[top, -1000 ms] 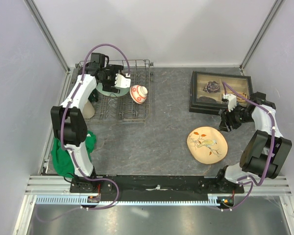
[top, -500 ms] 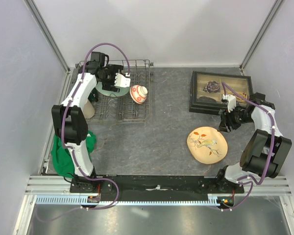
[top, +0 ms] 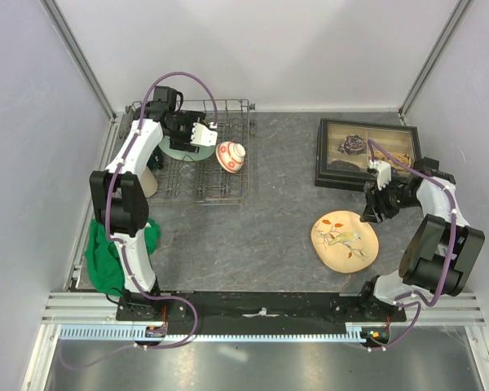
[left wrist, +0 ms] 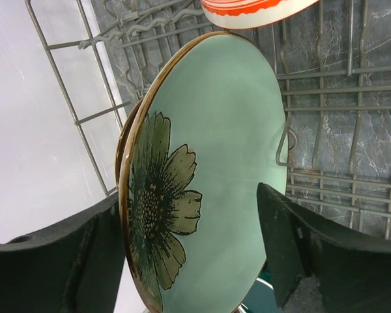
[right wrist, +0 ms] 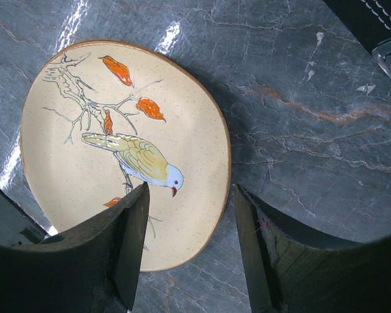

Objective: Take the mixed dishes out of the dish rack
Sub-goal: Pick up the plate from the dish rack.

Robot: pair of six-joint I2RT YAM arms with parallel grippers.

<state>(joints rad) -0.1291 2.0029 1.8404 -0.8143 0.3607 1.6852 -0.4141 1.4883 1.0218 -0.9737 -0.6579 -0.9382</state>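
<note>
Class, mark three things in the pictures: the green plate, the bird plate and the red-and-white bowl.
green plate point(left wrist: 215, 169), left wrist view, middle of its face.
bird plate point(right wrist: 127, 156), right wrist view, on the painted bird.
red-and-white bowl point(top: 231, 155), top view, its outer side.

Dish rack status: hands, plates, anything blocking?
Left hand open, straddling pale green plate standing in dish rack. Right hand open above cream bird plate, flat on table. Red-and-white bowl close beside that plate.

two plates point(top: 345, 239) point(left wrist: 215, 130), one bowl point(top: 231, 155), one rack point(top: 228, 192), one box point(top: 322, 156), one cloth point(top: 106, 262)
</note>
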